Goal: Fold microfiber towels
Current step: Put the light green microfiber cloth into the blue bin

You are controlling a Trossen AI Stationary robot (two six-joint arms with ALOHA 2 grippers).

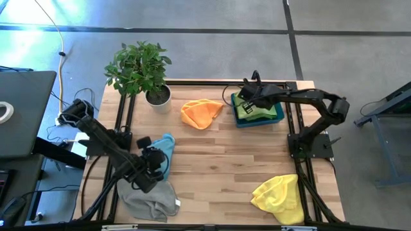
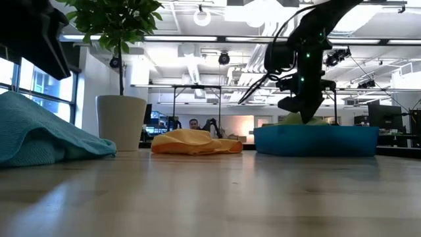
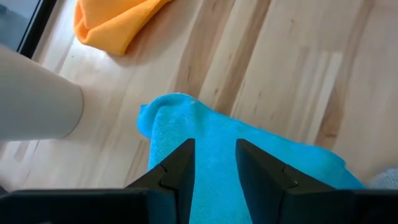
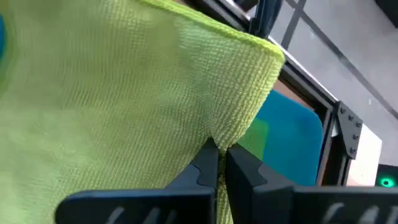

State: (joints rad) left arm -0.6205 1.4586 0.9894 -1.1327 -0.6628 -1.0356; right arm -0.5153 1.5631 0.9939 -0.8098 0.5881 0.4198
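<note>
My right gripper is over the blue bin at the far right, shut on a lime green towel. A darker green towel shows under it in the bin. My left gripper is open at the near left. It hangs well above the crumpled light blue towel. The grey towel lies bunched at the near left edge. The orange towel lies at the far middle and the yellow towel at the near right. My right gripper pinches the lime green towel between its two fingers at a puckered spot on its edge, near a corner. The fingers come from above, pointing down into the bin. The cloth spreads away from the fingers over the bin; how many layers, I cannot tell.
A potted plant stands at the far left of the table, close to the orange towel. Bare wood lies in the table's middle. A black frame rail runs along the right side.
</note>
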